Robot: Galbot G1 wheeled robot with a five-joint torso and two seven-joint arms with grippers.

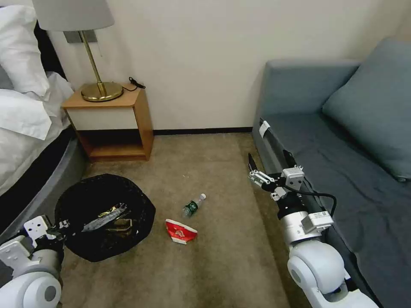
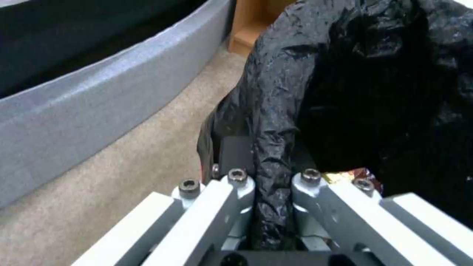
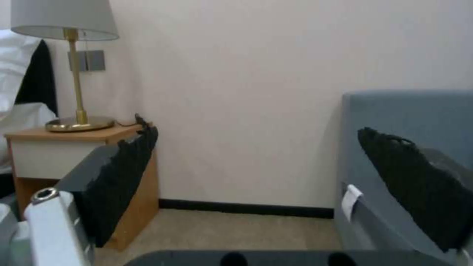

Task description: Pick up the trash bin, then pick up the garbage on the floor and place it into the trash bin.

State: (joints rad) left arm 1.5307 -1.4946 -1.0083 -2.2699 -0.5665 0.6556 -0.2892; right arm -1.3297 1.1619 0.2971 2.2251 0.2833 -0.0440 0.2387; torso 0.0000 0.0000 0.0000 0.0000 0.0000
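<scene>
The trash bin (image 1: 144, 205), draped in a crinkly black bag, is at the lower left by the bed. My left gripper (image 1: 64, 224) is shut on its near rim; in the left wrist view the left gripper (image 2: 268, 166) pinches a fold of the black bag (image 2: 295, 81). A shiny gold wrapper (image 1: 107, 212) and a brown wrapper (image 1: 123, 225) lie inside the bin. On the carpet lie a crushed red-and-white cup (image 1: 180, 231) and a small clear bottle (image 1: 193, 205). My right gripper (image 1: 254, 171) hangs open and empty above the carpet beside the sofa edge, also seen as right gripper (image 3: 256, 129).
A wooden nightstand (image 1: 128, 124) with a brass lamp (image 1: 100, 87) stands against the wall. The bed (image 1: 30, 128) borders the left side and a blue-grey sofa (image 1: 342, 171) the right. Open carpet (image 1: 222, 265) stretches between them.
</scene>
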